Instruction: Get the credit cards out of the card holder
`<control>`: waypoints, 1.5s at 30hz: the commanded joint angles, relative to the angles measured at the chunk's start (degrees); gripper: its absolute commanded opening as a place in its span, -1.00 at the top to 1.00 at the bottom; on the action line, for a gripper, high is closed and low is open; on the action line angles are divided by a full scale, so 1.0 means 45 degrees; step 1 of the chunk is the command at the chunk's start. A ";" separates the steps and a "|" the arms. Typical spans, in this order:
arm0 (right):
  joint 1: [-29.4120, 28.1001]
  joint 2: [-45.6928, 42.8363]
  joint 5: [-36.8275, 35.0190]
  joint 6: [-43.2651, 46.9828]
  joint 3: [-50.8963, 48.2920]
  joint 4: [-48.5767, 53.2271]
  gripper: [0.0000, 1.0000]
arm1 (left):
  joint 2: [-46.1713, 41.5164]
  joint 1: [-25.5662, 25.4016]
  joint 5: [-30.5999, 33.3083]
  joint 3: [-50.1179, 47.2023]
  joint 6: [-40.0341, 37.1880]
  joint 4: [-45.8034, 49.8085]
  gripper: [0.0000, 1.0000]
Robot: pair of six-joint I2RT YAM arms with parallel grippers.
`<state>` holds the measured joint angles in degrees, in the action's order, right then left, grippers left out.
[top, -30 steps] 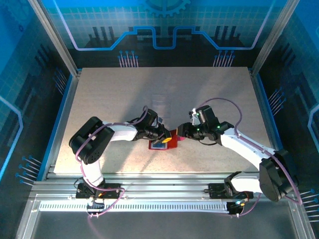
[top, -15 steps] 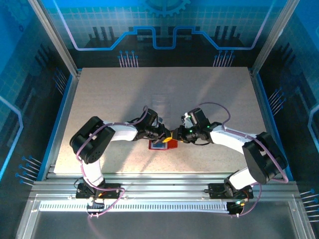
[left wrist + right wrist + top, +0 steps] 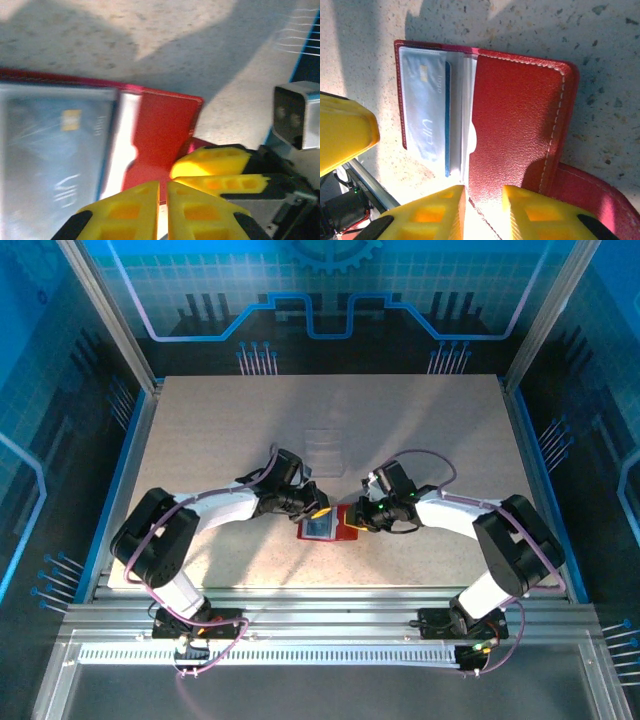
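Left fingers (image 3: 125,212) together, right fingers (image 3: 537,215) closing on the open dark red card holder (image 3: 515,115), blue credit card (image 3: 425,117) inside.

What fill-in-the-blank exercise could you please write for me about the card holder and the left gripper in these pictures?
1. The card holder lies ___ on the table, inner side facing up.
2. The card tucked inside it is ___ in colour.
3. The left gripper, hovering over the card holder, is ___.

Missing words: open; blue; shut.
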<state>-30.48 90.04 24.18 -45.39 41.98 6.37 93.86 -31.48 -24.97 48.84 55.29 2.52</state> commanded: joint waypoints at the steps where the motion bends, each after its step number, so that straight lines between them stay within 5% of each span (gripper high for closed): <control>1: -0.0136 0.0337 0.0260 0.0260 0.0448 0.0011 0.50 | -0.0490 0.0107 0.0966 0.0109 -0.1326 0.2374 0.74; 11: -0.0218 0.1234 0.0889 0.0654 0.1211 0.0164 0.56 | -0.0864 0.0519 0.1565 -0.0493 -0.1781 0.2827 0.75; 32: -0.1391 0.2449 -0.2007 0.3861 0.2579 0.3619 0.63 | -0.0874 0.0864 0.1018 -0.1743 -0.0810 0.1210 0.80; 45: -0.1909 0.2058 -0.2106 0.5144 0.2526 0.4701 0.65 | -0.2118 0.0592 0.0975 -0.1390 -0.0460 0.1427 0.75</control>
<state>-37.98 99.88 15.97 -25.54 54.02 21.47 84.84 -28.01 -19.31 41.06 52.38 8.67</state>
